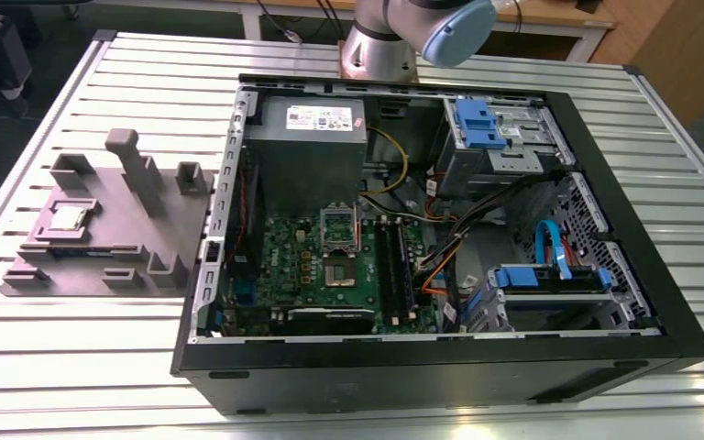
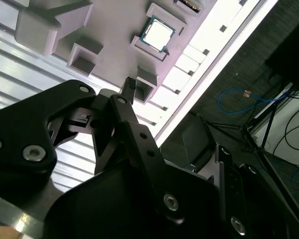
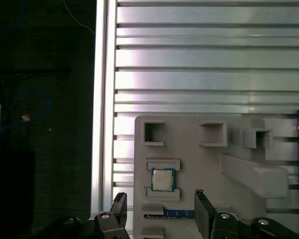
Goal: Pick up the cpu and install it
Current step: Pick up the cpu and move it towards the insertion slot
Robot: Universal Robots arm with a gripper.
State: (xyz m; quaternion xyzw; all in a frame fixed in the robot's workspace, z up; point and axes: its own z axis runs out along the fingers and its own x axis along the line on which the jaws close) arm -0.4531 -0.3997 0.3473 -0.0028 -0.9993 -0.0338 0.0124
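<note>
The cpu [image 1: 69, 217] is a small square chip with a silvery top. It lies in a recess of the grey-mauve fixture block [image 1: 144, 229] at the exterior view's left. In the first wrist view my gripper [image 3: 160, 194] is open and holds nothing. Its two dark fingertips [image 3: 120, 196] stand apart on either side of the cpu [image 3: 163, 179], well above it. The second wrist view has the cpu [image 2: 158, 33] beyond one fingertip [image 2: 130, 82]. Inside the open computer case, the motherboard [image 1: 297, 252] carries a bare socket [image 1: 340, 269] with its metal frame [image 1: 338, 225] flipped up.
The black case [image 1: 645, 275] holds a power supply [image 1: 313, 124], blue drive bays [image 1: 480, 124] and loose cables [image 1: 450, 243]. The fixture block has upright posts [image 1: 126, 156] near the cpu. Everything sits on a ribbed metal table [image 1: 59, 339], and the arm's base [image 1: 383, 41] is at the far side.
</note>
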